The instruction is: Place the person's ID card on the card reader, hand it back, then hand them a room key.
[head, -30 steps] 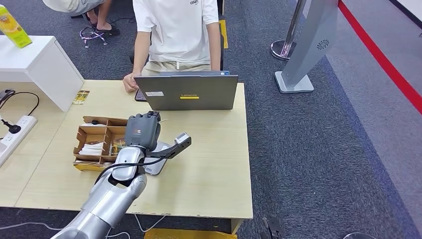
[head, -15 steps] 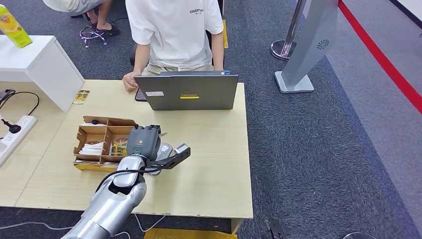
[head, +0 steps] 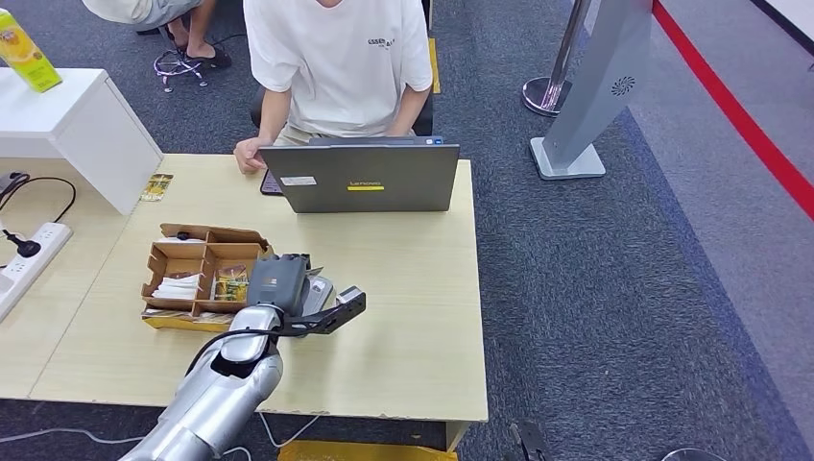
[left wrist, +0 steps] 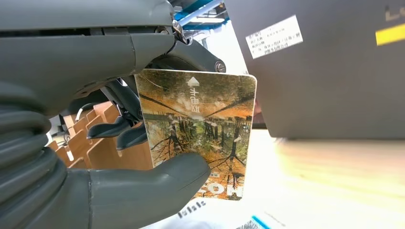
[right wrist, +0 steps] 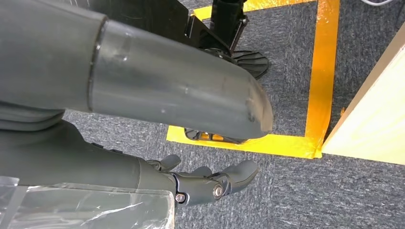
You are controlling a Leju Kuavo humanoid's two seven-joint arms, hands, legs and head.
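Observation:
My left hand (head: pixel 278 279) pinches a card with a forest picture (left wrist: pixel 200 124) between its thumb (left wrist: pixel 157 183) and the fingers behind it. The hand hangs low over the table, right above the grey card reader (head: pixel 316 288), most of which it hides. The card's edge points toward the laptop (left wrist: pixel 329 71). Beside the hand, a cardboard box (head: pixel 182 257) holds similar cards (head: pixel 228 283) in compartments. The person (head: pixel 336 58) sits behind the laptop (head: pixel 360 178) with one hand on the table's far edge. My right hand (right wrist: pixel 205 183) hangs over the carpet, fingers apart and holding nothing.
A white cabinet (head: pixel 77 125) stands at the table's left end, with a power strip (head: pixel 24 254) and cable beside it. A small leaflet (head: pixel 155 186) lies near the cabinet. Bare tabletop (head: pixel 413 288) stretches right of my hand. A grey stand (head: pixel 595 86) rises on the carpet.
My left hand has come down and back toward me with the card, from level with the box's far edge to just above the card reader. The person has leaned a little toward the laptop.

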